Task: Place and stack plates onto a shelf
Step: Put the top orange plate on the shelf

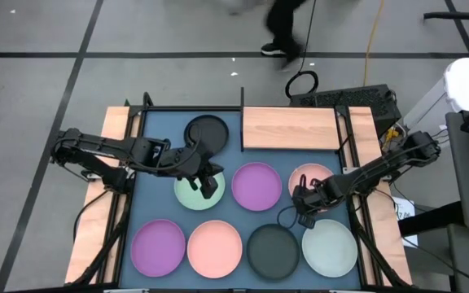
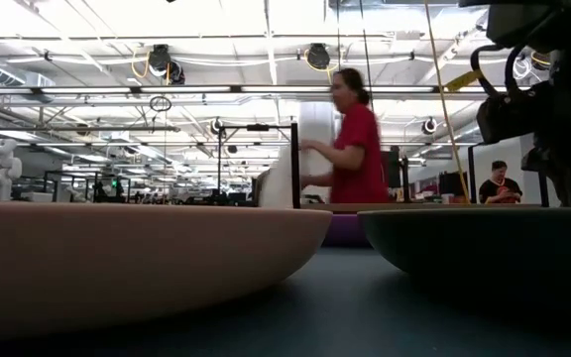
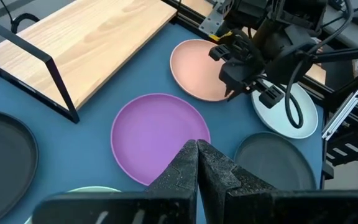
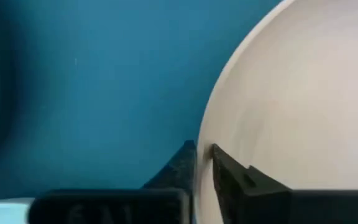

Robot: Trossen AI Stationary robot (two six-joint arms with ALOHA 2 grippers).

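Eight plates: two purple, two pink, two black, two mint. Right gripper clamps a pink rim; left gripper closed, empty.

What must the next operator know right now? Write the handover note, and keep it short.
Right gripper: shut on the rim of the far pink plate, not visibly lifted.
Left gripper: shut, empty, above the far mint plate.
Things: all eight plates lie singly on the blue mat; the shelf holds no plate.
Done: nothing placed.
Left: carry the pink plate to the shelf, then place and stack the other seven.
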